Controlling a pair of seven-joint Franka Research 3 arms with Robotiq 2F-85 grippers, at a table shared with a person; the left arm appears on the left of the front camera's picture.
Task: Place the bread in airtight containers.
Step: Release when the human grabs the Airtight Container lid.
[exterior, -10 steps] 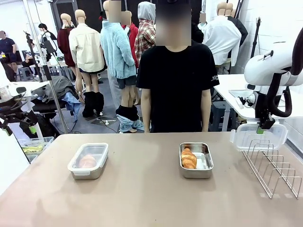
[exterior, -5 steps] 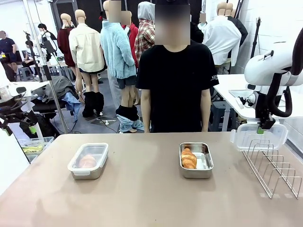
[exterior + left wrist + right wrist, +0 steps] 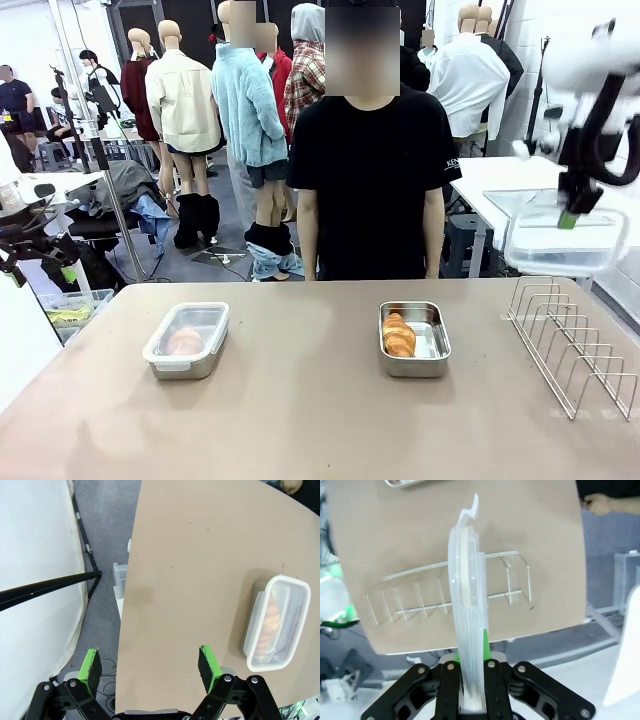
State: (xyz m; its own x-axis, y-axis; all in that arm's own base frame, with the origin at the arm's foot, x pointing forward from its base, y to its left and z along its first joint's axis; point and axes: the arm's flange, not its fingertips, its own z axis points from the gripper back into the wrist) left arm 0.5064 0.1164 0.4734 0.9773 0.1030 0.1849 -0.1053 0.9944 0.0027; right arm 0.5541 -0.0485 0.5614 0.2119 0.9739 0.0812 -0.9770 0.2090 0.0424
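Note:
Two steel airtight containers sit on the tan table. The left one (image 3: 158, 356) has its clear lid clipped on, and a bread roll (image 3: 184, 341) shows dimly through it. The right one (image 3: 436, 346) is uncovered with a golden bread roll (image 3: 398, 335) inside. My right gripper (image 3: 568, 216) is shut on a clear plastic lid (image 3: 563, 245), held in the air above the wire rack (image 3: 572, 345). The right wrist view shows that lid (image 3: 467, 590) edge-on between the fingers of my right gripper (image 3: 469, 652). My left gripper (image 3: 150, 666) hangs open over the table's edge, apart from the lidded container (image 3: 278, 625).
A person in a black shirt (image 3: 372, 180) stands at the far side of the table, hands down. The wire rack (image 3: 447, 592) lies below the held lid. Bare tabletop (image 3: 300, 420) stretches between and in front of the containers. Floor and a black stand pole (image 3: 50, 586) lie past the table's edge.
My right gripper has risen and shifted slightly right, lifting the clear lid up off the wire rack. The containers, the bread and the person have not moved.

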